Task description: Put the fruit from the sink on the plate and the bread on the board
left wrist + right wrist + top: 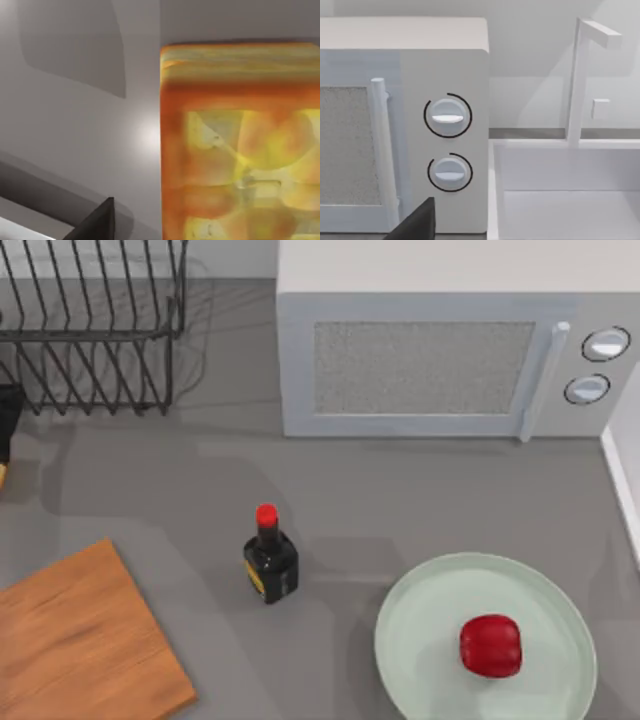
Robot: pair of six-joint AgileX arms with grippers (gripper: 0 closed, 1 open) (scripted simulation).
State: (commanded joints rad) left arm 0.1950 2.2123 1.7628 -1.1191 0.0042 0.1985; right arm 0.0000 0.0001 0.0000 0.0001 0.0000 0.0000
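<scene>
Our red fruit (491, 645) sits on the mint plate (420, 600); bread (240, 145) looms beneath our left wrist, cutting board (80, 640) bare; either tool's state we cannot tell.

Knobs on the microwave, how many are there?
2. The upper knob and the lower knob sit one above the other on the microwave front, right of its handle.

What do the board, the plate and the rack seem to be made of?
Board: likely wood, matte, with orange-brown grain streaks.
Plate: perhaps glazed ceramic or plastic, smooth pale mint with a thin raised rim.
Rack: probably metal, thin dark wires.
</scene>
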